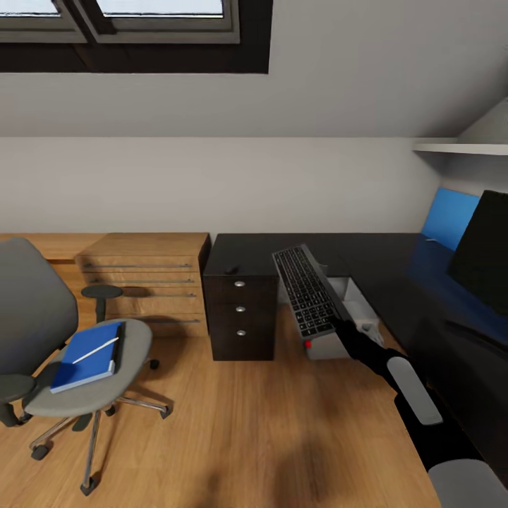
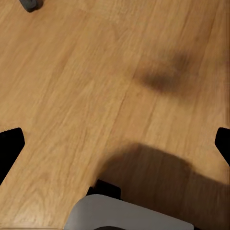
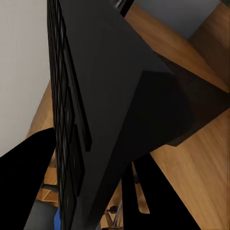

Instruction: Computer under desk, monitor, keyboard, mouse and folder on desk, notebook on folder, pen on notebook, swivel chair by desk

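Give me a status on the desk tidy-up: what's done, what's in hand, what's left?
Done: monitor stands on the desk; computer sits on the floor under it. In hand: right gripper holds the keyboard tilted in the air, not yet on the desktop. Left: folder with the pen on it lies on the swivel chair, away from the desk.

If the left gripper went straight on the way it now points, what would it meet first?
Most likely the wooden floor: the left wrist view looks straight down at bare planks between the left gripper fingertips; distance is unclear.
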`<state>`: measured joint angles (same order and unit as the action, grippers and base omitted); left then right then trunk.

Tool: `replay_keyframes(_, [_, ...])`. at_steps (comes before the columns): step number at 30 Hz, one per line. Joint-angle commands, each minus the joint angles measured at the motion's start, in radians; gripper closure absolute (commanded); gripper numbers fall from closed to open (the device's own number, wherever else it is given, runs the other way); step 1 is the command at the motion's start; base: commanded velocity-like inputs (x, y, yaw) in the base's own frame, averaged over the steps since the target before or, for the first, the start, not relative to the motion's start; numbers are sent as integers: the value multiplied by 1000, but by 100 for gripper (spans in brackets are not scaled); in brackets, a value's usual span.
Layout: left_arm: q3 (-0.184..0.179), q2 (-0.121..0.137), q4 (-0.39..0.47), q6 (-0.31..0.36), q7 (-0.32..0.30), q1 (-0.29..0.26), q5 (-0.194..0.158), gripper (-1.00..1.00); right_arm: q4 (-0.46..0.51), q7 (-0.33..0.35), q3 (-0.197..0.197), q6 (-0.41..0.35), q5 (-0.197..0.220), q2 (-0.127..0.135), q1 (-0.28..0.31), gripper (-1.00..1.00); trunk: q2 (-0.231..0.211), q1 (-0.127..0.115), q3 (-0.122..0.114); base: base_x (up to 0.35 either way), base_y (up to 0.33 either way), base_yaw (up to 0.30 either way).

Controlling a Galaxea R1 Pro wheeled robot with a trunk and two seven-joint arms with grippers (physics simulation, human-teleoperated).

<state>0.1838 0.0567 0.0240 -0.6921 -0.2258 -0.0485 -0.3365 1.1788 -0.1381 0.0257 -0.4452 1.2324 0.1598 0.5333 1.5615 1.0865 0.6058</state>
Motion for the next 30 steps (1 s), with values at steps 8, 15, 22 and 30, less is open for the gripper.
replay_keyframes(8, [8, 0, -1, -1, -10, -1, -4, -100, 31, -10, 2, -1, 12, 6, -12, 100, 0, 0, 1, -161, -208, 0])
replay_keyframes(15, [8, 0, -1, 0, -10, -1, -4, -100, 23, -11, 2, -1, 13, 6, -13, 100, 0, 0, 1, -224, -200, 0])
replay_keyframes(22, [7, 0, -1, -1, -10, -1, -4, -100, 15, -11, 2, -1, 13, 6, -13, 100, 0, 0, 1, -243, -125, 0])
replay_keyframes(30, [6, 0, -1, -1, -10, -1, -4, -100, 15, -11, 2, -1, 13, 8, -17, 100, 0, 0, 1, -243, -127, 0])
